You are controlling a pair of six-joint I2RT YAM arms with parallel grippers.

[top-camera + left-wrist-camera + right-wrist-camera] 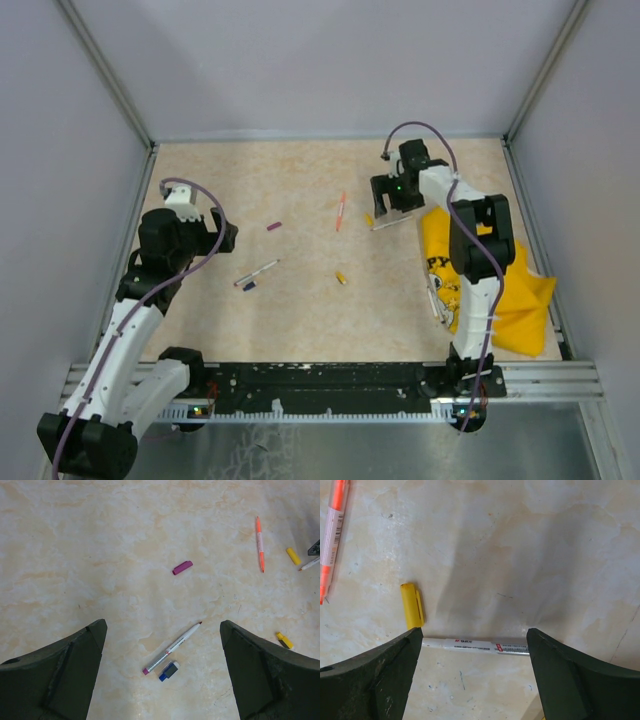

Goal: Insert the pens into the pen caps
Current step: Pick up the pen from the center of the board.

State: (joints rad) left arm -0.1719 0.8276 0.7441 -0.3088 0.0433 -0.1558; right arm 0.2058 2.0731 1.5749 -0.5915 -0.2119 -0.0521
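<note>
My left gripper [163,627] hangs open above a white pen [172,647] with a purple end, and a dark blue cap [169,670] lies right beside that pen. A purple cap [182,567] lies farther off. An orange pen [260,544] lies to the right. My right gripper [475,630] is open low over the table, its fingers straddling the two ends of a grey pen [475,645], whose tips are hidden behind them. A yellow cap [412,605] lies just beyond the left finger. From above, the left gripper [225,235] and right gripper [390,208] are far apart.
A yellow cloth [500,290] lies at the right edge with more pens [437,300] on its left side. A small yellow cap with a dark end [341,277] lies mid-table. Metal frame rails [530,70] and grey walls surround the table.
</note>
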